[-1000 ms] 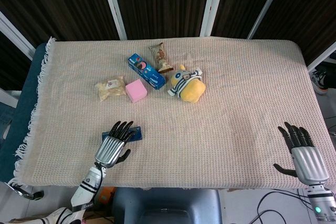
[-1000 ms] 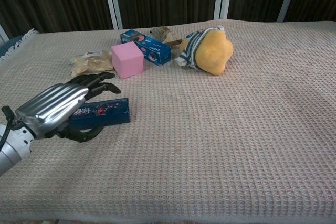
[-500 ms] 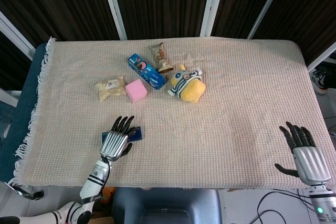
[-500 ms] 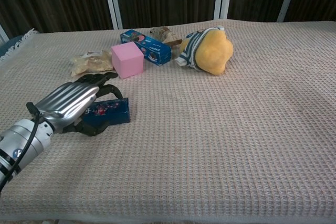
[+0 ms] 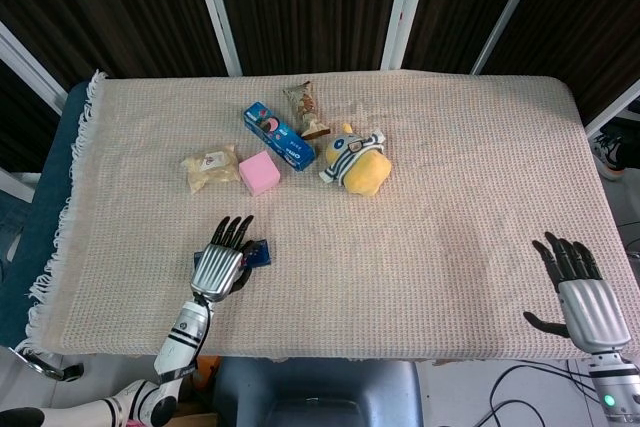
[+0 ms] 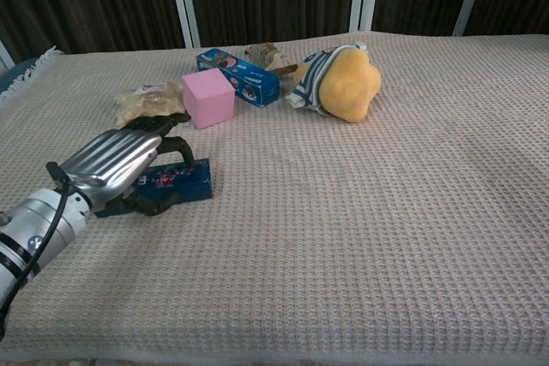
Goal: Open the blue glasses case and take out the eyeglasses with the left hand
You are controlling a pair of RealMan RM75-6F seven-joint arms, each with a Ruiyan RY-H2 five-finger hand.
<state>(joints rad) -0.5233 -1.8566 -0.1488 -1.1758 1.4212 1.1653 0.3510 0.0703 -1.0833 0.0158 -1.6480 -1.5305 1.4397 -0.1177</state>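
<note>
The blue glasses case [image 6: 163,183] lies closed near the front left of the worktop [image 5: 450,197], which is covered by a beige woven cloth. Beyond it, well apart from the case, sit a pink cube [image 6: 208,98], a cream snack packet [image 6: 150,101] to the cube's left, a blue biscuit box [image 6: 240,76], a brown wrapped snack [image 5: 305,109] and a yellow plush toy [image 6: 341,81]; none of these lies between the left hand and the case. The left hand [image 6: 116,163] lies palm-down over the case's left part, its dark fingers [image 6: 171,139] curling over the far edge and its thumb at the near side; whether it truly grips the case I cannot tell. The right hand [image 5: 582,292] hovers at the front right corner, fingers spread, holding nothing. Compared with a second ago, the left hand has moved further forward over the case and tilted up, while the case and the right hand stay almost where they were
</note>
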